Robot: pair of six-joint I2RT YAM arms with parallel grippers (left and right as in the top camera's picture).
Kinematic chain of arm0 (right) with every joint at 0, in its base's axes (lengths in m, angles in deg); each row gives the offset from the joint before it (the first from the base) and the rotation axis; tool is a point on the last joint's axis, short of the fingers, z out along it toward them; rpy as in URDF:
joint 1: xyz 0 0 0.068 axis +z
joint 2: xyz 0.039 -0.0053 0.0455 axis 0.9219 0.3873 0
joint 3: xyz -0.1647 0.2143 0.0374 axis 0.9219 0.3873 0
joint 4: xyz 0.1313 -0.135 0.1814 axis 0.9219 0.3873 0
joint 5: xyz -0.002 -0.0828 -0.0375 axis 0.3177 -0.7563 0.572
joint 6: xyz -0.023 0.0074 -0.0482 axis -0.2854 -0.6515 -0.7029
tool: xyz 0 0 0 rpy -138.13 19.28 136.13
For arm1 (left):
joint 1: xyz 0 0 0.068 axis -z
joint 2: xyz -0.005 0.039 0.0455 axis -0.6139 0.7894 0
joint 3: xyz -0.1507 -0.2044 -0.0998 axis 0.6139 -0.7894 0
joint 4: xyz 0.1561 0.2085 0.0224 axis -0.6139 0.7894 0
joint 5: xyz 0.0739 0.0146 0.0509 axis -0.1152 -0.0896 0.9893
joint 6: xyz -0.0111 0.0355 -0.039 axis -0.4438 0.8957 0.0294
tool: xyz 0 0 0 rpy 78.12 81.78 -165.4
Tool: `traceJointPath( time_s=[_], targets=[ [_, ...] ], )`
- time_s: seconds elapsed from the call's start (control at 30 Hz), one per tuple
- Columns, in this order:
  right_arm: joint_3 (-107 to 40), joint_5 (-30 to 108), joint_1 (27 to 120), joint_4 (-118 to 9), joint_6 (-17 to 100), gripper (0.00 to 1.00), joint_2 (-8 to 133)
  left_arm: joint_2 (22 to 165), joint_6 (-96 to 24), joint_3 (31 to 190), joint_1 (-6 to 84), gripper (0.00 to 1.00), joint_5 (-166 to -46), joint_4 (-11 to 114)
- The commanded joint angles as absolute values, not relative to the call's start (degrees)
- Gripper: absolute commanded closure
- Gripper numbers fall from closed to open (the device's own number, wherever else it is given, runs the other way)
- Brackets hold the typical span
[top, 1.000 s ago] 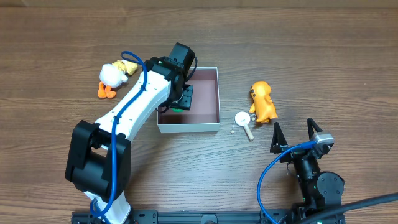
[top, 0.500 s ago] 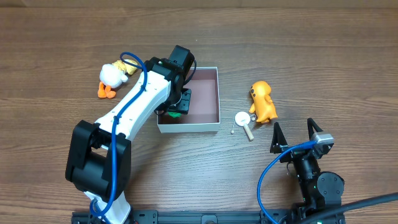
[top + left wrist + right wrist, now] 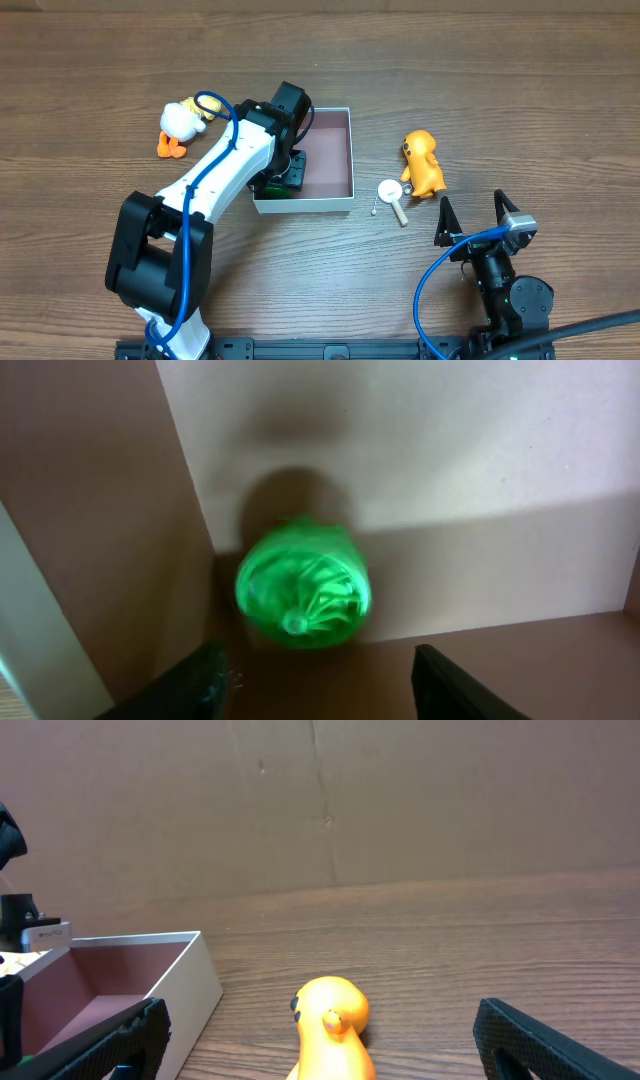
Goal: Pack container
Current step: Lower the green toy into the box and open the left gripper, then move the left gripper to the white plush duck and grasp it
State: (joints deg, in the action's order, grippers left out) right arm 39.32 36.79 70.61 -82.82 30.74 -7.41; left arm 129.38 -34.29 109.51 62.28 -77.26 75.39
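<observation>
The container (image 3: 338, 150), a small square box with white walls and a pink inside, sits mid-table. My left gripper (image 3: 284, 174) is down inside its front left corner. In the left wrist view its jaws (image 3: 320, 665) are open, and a round green toy (image 3: 303, 586) lies just beyond the tips, against the box wall (image 3: 450, 450). The green toy barely shows in the overhead view (image 3: 271, 188). My right gripper (image 3: 470, 213) is open and empty at the front right. In the right wrist view it (image 3: 320, 1045) faces an orange toy (image 3: 330, 1012) and the container (image 3: 190, 982).
The orange toy (image 3: 423, 163) lies right of the container. A small white round piece with a stick (image 3: 392, 191) lies between them. A white duck with orange feet (image 3: 180, 124) lies left of the container, beside my left arm.
My left gripper has shifted toward the front left corner of the container, and the green toy has moved that way with it. The right arm has not moved.
</observation>
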Motion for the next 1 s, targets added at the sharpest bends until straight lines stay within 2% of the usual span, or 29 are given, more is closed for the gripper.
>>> traceJointPath(
  time_s=[0.0, 0.2, 0.5, 0.77, 0.97],
  targets=[
    [39.91, 37.14, 70.35, -83.17, 30.54, 0.0, -7.96, 130.32, -34.71, 109.55, 62.65, 0.29, -76.93, 74.74],
    [39.91, 37.14, 70.35, -83.17, 30.54, 0.0, -7.96, 130.32, -34.71, 116.02, 62.65, 0.28, -77.0, 76.71],
    [39.91, 37.14, 70.35, -83.17, 30.54, 0.0, -7.96, 130.32, -34.92, 134.73, 60.51, 0.27, -75.77, 86.54],
    [39.91, 37.14, 70.35, -83.17, 30.54, 0.0, -7.96, 130.29, -36.06, 139.5, 50.71, 0.23, -72.6, 93.62],
    [39.91, 37.14, 70.35, -83.17, 30.54, 0.0, -7.96, 130.29, -35.97, 139.28, 42.52, 0.19, -72.84, 93.93]
  ],
)
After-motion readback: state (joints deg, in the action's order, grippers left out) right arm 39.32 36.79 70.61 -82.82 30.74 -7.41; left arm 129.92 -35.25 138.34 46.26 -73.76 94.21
